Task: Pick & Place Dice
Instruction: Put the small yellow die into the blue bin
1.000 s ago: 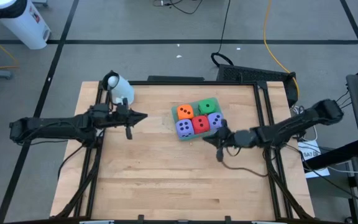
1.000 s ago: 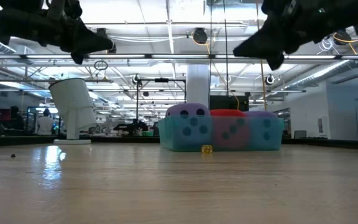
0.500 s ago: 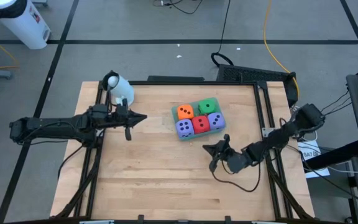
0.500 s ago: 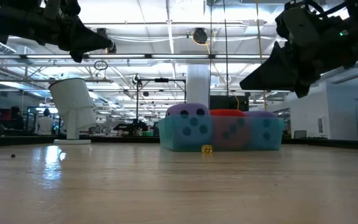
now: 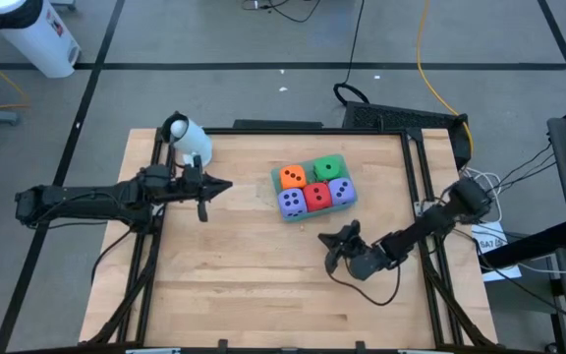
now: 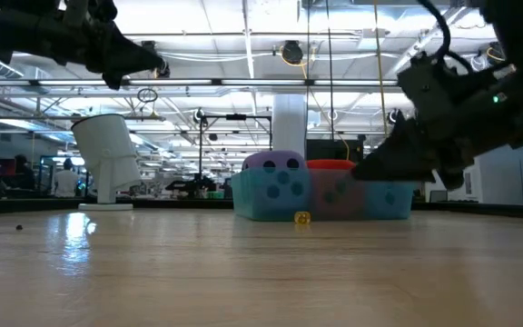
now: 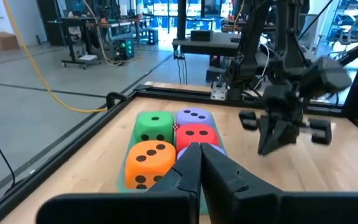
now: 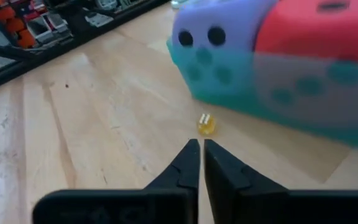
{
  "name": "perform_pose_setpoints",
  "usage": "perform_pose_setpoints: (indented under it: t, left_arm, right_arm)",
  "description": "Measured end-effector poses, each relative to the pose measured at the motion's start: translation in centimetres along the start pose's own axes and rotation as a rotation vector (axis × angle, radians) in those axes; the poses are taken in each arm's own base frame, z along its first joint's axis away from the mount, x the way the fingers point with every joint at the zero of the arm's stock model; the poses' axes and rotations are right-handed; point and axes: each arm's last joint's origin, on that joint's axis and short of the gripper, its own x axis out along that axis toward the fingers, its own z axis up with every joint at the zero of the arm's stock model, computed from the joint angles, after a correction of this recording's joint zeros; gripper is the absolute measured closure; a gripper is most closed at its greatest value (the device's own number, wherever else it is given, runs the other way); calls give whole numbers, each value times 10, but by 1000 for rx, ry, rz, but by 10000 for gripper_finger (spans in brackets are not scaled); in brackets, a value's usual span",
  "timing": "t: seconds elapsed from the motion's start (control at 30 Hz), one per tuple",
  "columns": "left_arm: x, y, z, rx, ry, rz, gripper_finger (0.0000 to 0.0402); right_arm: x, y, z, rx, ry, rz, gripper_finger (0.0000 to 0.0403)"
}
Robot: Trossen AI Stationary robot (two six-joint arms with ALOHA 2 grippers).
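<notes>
Five dice (image 5: 313, 186) sit packed in a teal tray (image 6: 271, 202) mid-worktop (image 5: 263, 285), pips up; cubes, so no long axis. A tiny yellow die (image 8: 206, 124) lies just before the tray. Right tool (image 5: 329, 241), pinched shut and empty, points at it, likely lining up. Left tool (image 5: 226, 184) waits shut, well apart

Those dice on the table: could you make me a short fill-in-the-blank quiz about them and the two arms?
1. The orange die sits beside the ____ die at the back of the teal tray.
2. A tiny ____ die lies on the wood in front of the tray.
3. The right gripper points at it with its fingers ____.
4. The left gripper hangs near a ____ cup.

Missing words: green; yellow; shut; white
</notes>
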Motion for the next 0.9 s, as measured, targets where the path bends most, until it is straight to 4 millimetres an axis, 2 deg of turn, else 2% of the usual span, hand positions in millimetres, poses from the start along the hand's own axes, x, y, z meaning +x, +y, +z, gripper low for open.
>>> perform_pose_setpoints:
  t: [0.13,0.3,0.5,0.7,0.9]
  left_arm:
    - [0,0,2,1,-17,0,396]
    - [0,0,2,13,-17,0,392]
    - [0,-1,1,11,-14,-31,384]
    - [0,-2,1,16,-12,-56,398]
    - [0,-2,1,13,-9,-80,381]
  right_arm:
    - [15,7,-11,31,10,-9,353]
    - [43,23,-17,-60,34,-25,281]
    - [69,25,-22,-46,19,-176,209]
    - [80,26,-23,-40,13,-240,195]
    - [85,23,-29,-127,7,-270,208]
